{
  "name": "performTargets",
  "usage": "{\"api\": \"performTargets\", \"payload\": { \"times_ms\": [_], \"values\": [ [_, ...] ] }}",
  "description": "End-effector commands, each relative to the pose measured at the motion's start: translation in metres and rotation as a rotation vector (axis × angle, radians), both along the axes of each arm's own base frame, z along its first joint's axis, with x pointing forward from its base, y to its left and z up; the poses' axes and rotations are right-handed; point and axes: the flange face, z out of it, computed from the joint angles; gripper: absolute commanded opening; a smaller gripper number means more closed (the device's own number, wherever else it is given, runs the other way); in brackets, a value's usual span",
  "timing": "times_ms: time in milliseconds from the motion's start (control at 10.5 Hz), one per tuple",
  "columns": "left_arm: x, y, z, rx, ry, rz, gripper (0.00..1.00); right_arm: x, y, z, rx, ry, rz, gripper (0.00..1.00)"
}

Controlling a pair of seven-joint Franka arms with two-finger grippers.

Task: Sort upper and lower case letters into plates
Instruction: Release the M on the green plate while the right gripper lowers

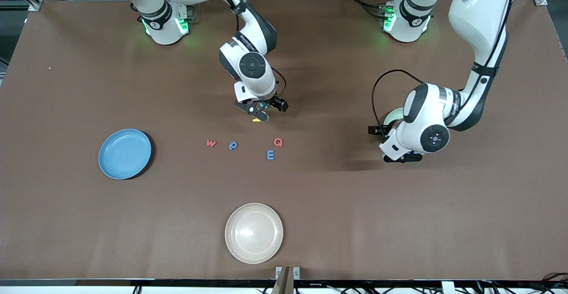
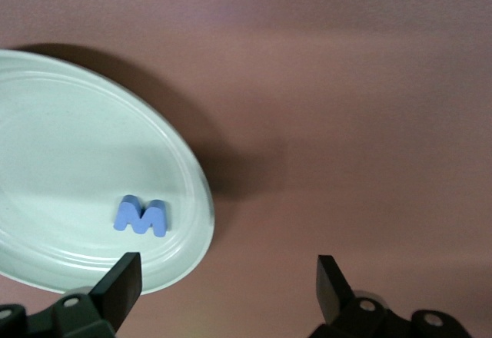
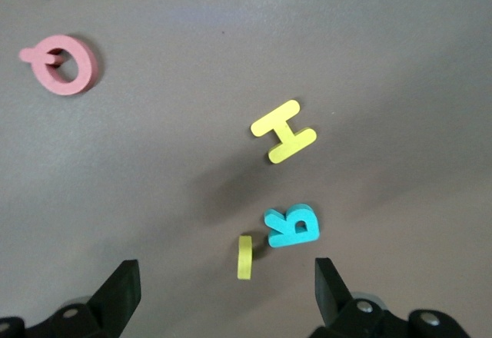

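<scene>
My left gripper hangs with jaws spread wide and nothing between them, over bare table just beside the mint plate; a blue M lies flat in that plate near its rim. From the front most of that plate is hidden under my left wrist, only a sliver showing at the left arm's end. My right gripper is also wide open and empty, low over a small cluster mid-table: a teal R, a yellow H and a thin yellow piece standing on edge, whose letter I cannot read. Nearer the front camera lie a red Q and a blue E close together, then a blue letter that I cannot make out and a red w toward the right arm's end. The blue plate sits well apart at that end, holding nothing. A cream plate lies nearest the camera.
</scene>
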Motion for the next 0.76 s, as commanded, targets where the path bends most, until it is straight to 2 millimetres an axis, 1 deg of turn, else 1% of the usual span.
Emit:
{"api": "performTargets", "payload": {
  "times_ms": [0, 95, 190, 286, 381, 667],
  "values": [
    [0.012, -0.009, 0.006, -0.012, -0.016, 0.008, 1.00, -0.006, 0.014, -0.015, 0.016, 0.009, -0.034, 1.00],
    [0.007, -0.025, 0.005, -0.007, -0.016, -0.017, 1.00, -0.008, 0.015, -0.017, 0.015, 0.010, -0.029, 1.00],
    [0.003, -0.035, 0.004, -0.001, -0.014, -0.026, 1.00, -0.009, 0.014, -0.023, 0.011, 0.011, -0.025, 1.00],
    [0.002, -0.039, 0.005, 0.006, -0.016, -0.017, 1.00, -0.016, 0.020, -0.025, 0.023, 0.009, -0.017, 1.00],
    [0.002, -0.038, 0.004, 0.007, -0.014, -0.016, 1.00, -0.019, 0.022, -0.028, 0.024, 0.012, -0.009, 1.00],
    [0.006, -0.041, 0.007, 0.002, -0.026, -0.014, 1.00, -0.023, 0.021, -0.033, 0.008, 0.007, 0.012, 1.00]
  ]
}}
